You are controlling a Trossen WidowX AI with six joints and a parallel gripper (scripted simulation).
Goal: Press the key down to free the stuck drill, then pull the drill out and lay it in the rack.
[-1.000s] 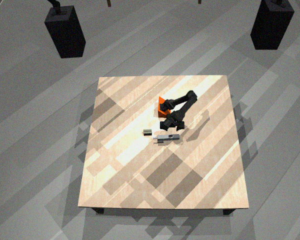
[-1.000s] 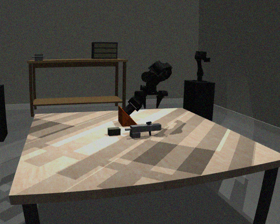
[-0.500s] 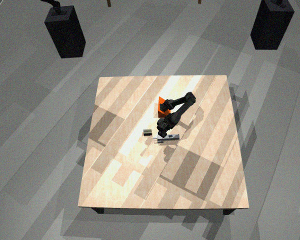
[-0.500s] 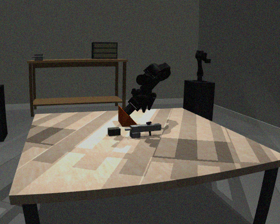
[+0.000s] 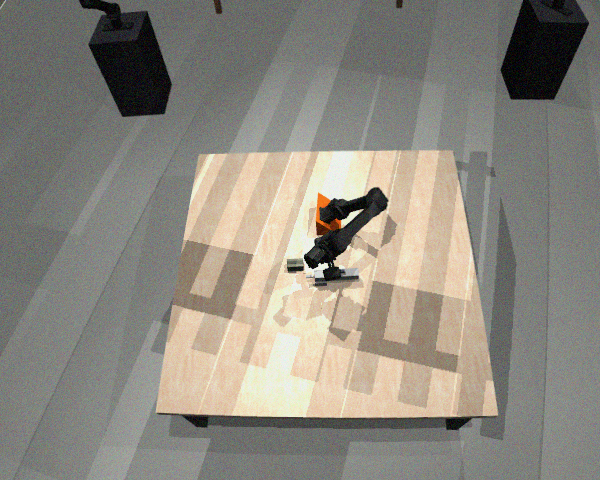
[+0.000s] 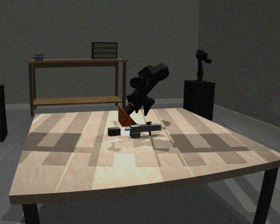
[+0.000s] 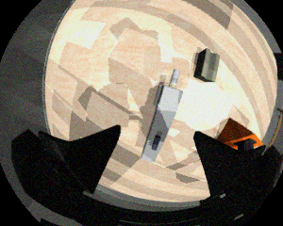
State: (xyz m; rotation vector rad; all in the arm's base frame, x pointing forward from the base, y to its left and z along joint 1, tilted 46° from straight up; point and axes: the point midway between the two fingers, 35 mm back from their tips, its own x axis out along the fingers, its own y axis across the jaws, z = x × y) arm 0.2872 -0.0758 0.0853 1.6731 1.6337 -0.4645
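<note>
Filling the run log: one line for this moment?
gripper: open, empty, above drill | drill: in gray block, not gripped | key: in gray block's slot | small block: left of drill, apart

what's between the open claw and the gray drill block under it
Nothing: in the exterior view the open claw hangs above the drill block with only air between. The wrist view shows the block between its fingers.
</note>
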